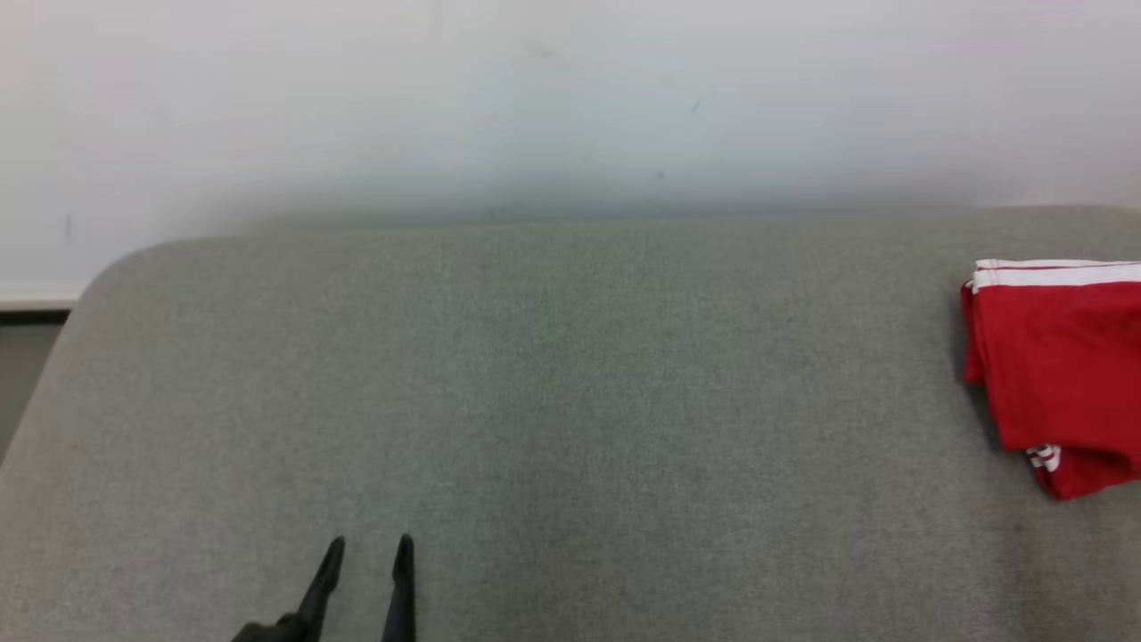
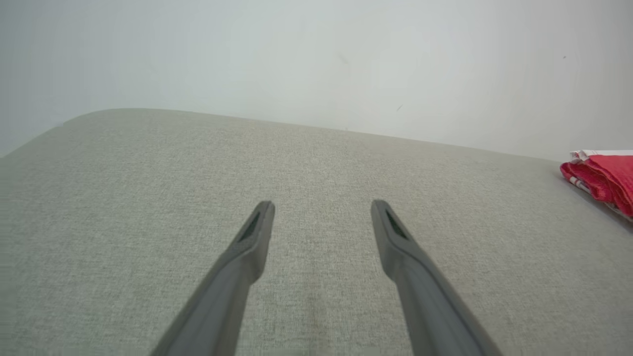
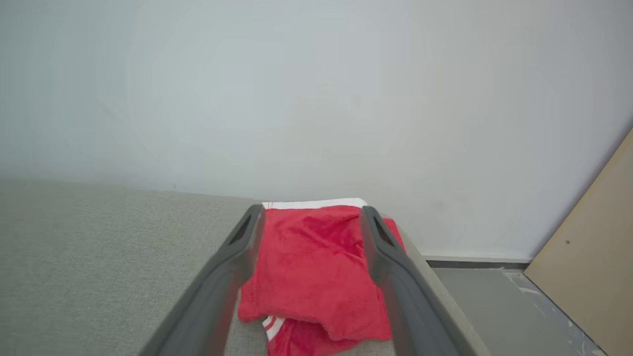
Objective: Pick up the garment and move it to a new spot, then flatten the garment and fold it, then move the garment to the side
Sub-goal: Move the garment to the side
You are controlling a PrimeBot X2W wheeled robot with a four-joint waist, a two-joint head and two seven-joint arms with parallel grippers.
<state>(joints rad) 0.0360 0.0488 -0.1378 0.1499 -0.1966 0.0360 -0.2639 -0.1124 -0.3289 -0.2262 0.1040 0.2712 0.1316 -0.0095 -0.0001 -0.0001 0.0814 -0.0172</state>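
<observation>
Garment (image 3: 311, 277) folded, in front of spread right hand (image 3: 312, 211)

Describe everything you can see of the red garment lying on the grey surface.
The garment is soft red fabric, folded into a compact, slightly rumpled bundle. White striped trim runs along its far edge, and more white-striped trim peeks out at the near corner. It lies on the grey cloth-covered surface at its right end. The right gripper has its fingers spread open short of it; they do not touch it.
</observation>
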